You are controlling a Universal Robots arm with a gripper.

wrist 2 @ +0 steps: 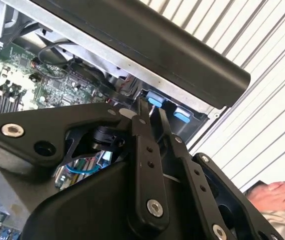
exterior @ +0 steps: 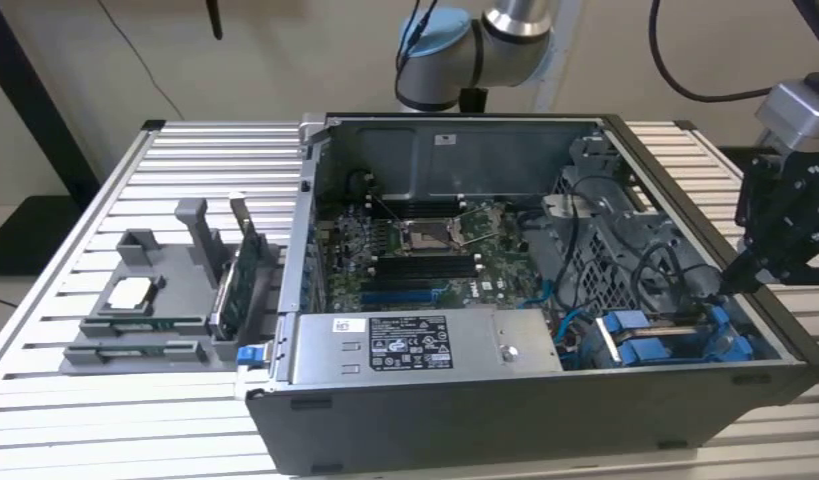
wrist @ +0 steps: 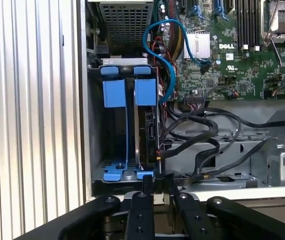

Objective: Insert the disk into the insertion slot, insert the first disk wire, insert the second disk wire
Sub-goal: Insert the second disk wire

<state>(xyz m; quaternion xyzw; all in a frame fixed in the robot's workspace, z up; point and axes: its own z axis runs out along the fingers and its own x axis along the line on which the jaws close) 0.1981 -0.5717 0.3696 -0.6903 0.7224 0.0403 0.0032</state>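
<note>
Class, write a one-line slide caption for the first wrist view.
Gripper close to the disk sitting in its blue-framed bay.

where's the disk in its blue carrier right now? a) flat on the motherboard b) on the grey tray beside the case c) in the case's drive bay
c: in the first wrist view the disk stands in the drive bay, just beyond the pincer.

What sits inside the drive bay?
Blue carrier tabs, with the disk edge-on at the one nearer the motherboard. Its label face is hidden, and the gripper covers only a corner of the near end of the bay.
</note>
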